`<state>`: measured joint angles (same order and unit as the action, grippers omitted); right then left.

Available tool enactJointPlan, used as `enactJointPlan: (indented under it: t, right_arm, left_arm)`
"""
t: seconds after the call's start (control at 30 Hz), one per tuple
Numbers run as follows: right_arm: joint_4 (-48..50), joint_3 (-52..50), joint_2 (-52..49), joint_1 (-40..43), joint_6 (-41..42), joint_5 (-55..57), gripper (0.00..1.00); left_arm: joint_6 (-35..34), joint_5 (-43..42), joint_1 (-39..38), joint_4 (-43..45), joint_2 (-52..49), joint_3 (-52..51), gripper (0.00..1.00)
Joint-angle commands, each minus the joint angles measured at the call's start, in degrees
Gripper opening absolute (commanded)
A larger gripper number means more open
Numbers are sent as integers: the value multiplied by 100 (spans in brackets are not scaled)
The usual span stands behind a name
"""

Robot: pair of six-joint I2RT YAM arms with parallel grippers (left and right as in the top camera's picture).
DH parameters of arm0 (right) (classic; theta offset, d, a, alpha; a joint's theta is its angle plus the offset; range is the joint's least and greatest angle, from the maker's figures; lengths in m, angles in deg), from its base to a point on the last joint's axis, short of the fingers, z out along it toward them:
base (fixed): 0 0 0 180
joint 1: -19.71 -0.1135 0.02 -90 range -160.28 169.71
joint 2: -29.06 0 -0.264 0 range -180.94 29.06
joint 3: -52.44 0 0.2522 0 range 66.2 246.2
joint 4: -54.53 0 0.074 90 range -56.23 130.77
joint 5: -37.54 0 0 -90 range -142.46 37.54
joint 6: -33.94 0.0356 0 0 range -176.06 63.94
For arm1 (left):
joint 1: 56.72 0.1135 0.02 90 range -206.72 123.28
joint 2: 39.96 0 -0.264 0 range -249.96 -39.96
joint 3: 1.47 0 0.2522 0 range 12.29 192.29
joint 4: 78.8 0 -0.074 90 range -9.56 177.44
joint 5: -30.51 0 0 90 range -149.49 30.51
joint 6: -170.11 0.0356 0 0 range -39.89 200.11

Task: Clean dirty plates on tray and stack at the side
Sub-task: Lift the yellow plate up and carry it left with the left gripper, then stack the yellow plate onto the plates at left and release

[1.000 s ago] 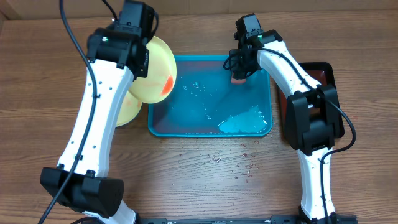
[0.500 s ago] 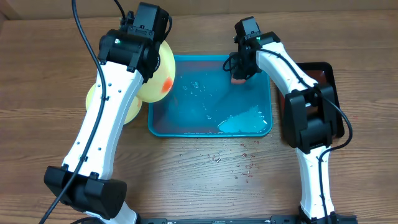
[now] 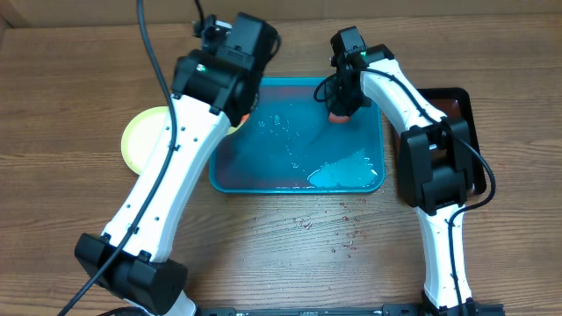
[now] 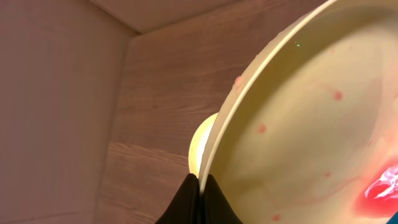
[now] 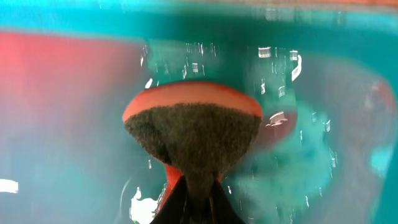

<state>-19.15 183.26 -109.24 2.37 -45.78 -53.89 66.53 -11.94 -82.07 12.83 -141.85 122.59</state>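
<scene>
My left gripper [image 4: 200, 186] is shut on the rim of a yellow-green plate [image 4: 311, 124] with red smears and holds it tilted. In the overhead view this gripper [image 3: 239, 98] is over the left edge of the turquoise tray [image 3: 263, 180], and the arm hides most of the plate. A second yellow-green plate [image 3: 145, 136] lies flat on the table left of the tray, and also shows in the left wrist view [image 4: 202, 140]. My right gripper [image 3: 338, 107] is shut on an orange sponge with a dark scrub side [image 5: 193, 130], over the wet tray's far right [image 5: 329, 155]. A paler blue patch [image 3: 344, 171] lies in the tray's front right corner.
A dark red-black tray [image 3: 458, 101] stands right of the turquoise tray, partly under the right arm. Water drops [image 3: 338, 233] dot the table in front of the tray. Bare wooden table lies at the front and far left.
My left arm has swung right with the plate, from beside the tray to over its left edge, uncovering the plate on the table. The right gripper with the sponge has barely moved.
</scene>
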Motion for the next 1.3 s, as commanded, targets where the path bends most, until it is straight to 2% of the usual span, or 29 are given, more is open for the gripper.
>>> enactJointPlan:
  t: [0.0,0.13,0.3,0.57,0.73,0.87,1.07,1.27]
  right_arm:
    - [-363,656,203,35,46,-372,4]
    - [-981,1453,699,262,389,-688,4]
    - [-1578,2175,1499,634,516,-765,4]
    - [-1941,2194,2267,946,511,-765,4]
    - [-2105,2194,2455,977,474,-763,4]
    - [-2159,2194,2647,1025,501,-767,4]
    - [-2188,2194,2977,1257,649,-769,4]
    - [-2498,2194,3132,1722,649,-765,4]
  left_arm:
    - [-310,402,-87,50,184,68,4]
    - [-575,651,-236,26,184,37,4]
    - [-1001,1620,-570,37,184,-155,4]
    - [-1655,2885,-1252,24,184,-634,4]
    - [-1989,3237,-1534,4,184,-710,4]
    - [-2028,3322,-1759,-37,184,-708,4]
    - [-2031,4168,-1974,-52,184,-710,4]
    - [-2031,4201,-2035,-35,184,-708,4]
